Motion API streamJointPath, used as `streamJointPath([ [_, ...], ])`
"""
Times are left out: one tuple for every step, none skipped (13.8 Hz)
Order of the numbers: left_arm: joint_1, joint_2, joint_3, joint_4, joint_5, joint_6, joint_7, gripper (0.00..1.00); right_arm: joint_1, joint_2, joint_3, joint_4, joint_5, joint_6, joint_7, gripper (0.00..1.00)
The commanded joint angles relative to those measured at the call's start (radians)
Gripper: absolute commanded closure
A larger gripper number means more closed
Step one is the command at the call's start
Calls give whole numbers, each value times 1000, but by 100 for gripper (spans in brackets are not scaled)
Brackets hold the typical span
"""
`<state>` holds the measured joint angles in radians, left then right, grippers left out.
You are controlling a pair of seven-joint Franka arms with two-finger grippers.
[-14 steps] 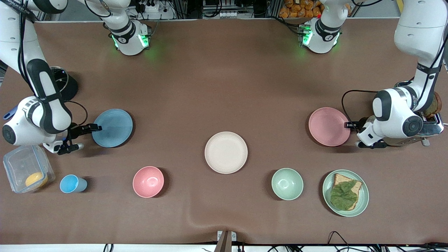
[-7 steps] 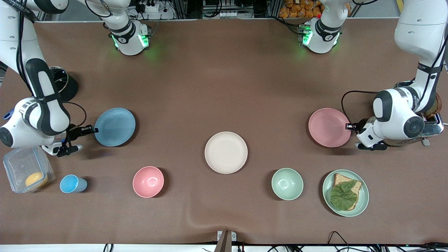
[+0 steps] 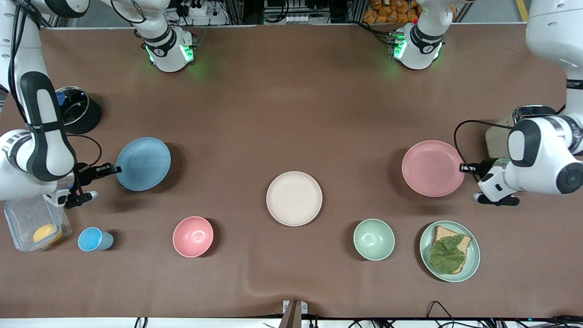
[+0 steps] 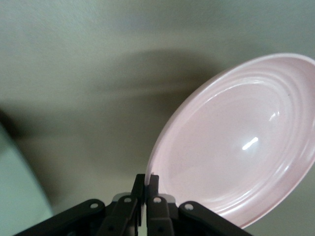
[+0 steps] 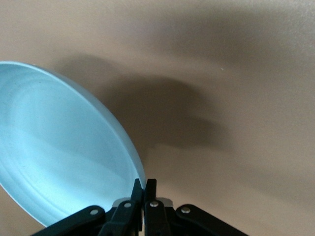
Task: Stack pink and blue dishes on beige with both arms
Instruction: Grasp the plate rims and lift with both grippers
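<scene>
The light blue plate (image 3: 143,164) hangs a little above the table at the right arm's end, throwing a shadow on the cloth. My right gripper (image 3: 116,169) is shut on its rim; the right wrist view shows the gripper (image 5: 143,184) pinching the blue plate's (image 5: 59,157) edge. At the left arm's end the pale pink plate (image 3: 432,168) is likewise raised, with my left gripper (image 3: 463,168) shut on its rim. The left wrist view shows that gripper (image 4: 146,179) clamped on the tilted pink plate (image 4: 236,147). The beige plate (image 3: 294,198) lies bare at mid-table between them.
Nearer the camera stand a blue cup (image 3: 93,239), a pink bowl (image 3: 193,236), a green bowl (image 3: 374,239) and a green plate (image 3: 426,246) with toast and a leaf. A clear box (image 3: 27,218) and a dark lidded pot (image 3: 79,109) sit by the right arm.
Both grippers have shut on the plates' rims and lifted them. The blue plate has shifted toward the right arm's end, the pink plate toward the left arm's end.
</scene>
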<state>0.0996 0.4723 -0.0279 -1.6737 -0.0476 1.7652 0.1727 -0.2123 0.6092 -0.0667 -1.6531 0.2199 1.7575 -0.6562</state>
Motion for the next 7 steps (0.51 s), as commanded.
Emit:
streamJointPath([
  [0,-7,-29,99,-70,-87,7,100,7,9,-2,32,19,-32,1,100],
  [-4,-7,-53,144,-93,-111,1,100,7,7,-2,33,19,-32,1,100],
  [-12,-7,-76,190,-112,-136,-4,100,7,7,-2,36,19,-33,1,100],
  [-15,-6,-101,216,-132,-141,-9,100,7,7,-2,36,19,-33,1,100],
  [-21,0,-134,221,-162,-139,-36,100,7,7,-2,36,19,-33,1,100],
  [-35,9,-161,223,-179,-132,-95,100,7,7,-2,36,18,-33,1,100],
  [-64,26,-182,229,-184,-103,-145,100,7,7,-2,36,18,-33,1,100],
])
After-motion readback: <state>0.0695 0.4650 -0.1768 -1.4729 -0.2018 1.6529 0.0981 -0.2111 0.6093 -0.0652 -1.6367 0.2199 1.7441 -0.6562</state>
